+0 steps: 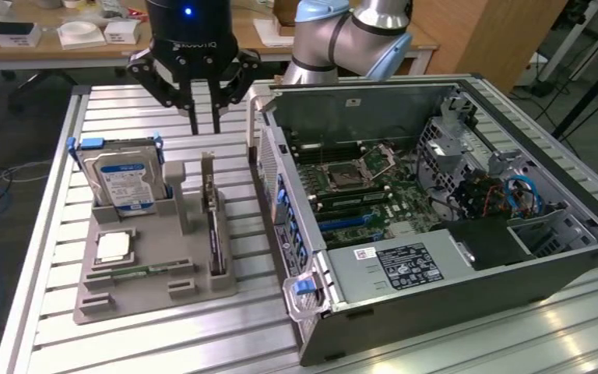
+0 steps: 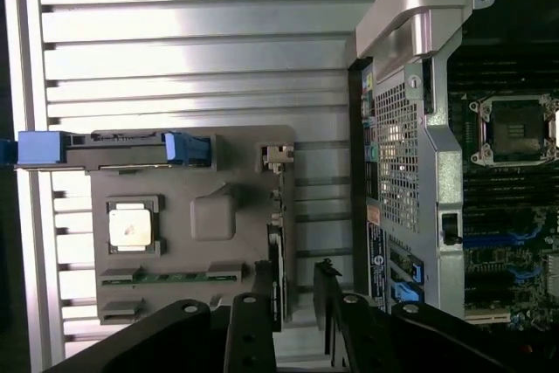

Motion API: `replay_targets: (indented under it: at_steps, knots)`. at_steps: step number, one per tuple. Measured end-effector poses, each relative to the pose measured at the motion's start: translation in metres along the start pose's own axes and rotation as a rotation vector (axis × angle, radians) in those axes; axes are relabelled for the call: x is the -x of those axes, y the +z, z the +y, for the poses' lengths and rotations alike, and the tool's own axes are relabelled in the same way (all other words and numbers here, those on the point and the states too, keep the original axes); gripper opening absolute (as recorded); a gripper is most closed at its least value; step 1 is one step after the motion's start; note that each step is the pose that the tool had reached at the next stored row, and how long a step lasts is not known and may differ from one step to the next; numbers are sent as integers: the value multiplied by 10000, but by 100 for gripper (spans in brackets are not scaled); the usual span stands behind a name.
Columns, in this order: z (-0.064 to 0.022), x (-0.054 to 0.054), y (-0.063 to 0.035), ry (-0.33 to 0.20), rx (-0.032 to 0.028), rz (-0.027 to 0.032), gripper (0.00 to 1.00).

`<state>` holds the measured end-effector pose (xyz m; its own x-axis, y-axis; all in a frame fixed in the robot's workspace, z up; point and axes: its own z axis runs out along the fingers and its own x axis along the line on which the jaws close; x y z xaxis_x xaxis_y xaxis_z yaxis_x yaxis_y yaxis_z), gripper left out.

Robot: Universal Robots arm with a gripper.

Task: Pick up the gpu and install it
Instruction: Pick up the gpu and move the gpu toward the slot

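Hand (image 1: 205, 128) above gpu (image 1: 214, 234), fingers apart; gpu on edge, parallel to case (image 1: 466, 312).

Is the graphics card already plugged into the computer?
No, the gpu stands upright in the gray holder beside the open computer case, outside it.

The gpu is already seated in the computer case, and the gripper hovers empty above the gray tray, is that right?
Not quite. The gpu is not in the computer case; it stands on edge in the gray tray, beside the hard drive, as the exterior view shows. The rest holds: the gripper hovers empty above the gray tray.
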<state>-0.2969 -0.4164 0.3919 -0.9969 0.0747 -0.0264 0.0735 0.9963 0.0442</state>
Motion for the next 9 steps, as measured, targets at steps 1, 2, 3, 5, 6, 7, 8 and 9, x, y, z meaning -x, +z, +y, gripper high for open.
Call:
replay_targets:
  at_steps: [1, 2, 3, 5, 6, 7, 8, 9]
  knots:
    - [-1, 1, 6, 1, 1, -1, 35]
    - [-11, 2, 22, 6, 2, -2, 35]
    - [-15, 1, 40, 11, 2, -1, 41]
    - [-19, 1, 76, 13, 2, -2, 41]
    - [-36, 2, 94, 11, 1, 1, 41]
    - [-56, 2, 111, 12, 2, 0, 41]
    - [-78, 3, 129, 12, 2, -1, 41]
    - [-98, 3, 146, 11, 2, -1, 41]
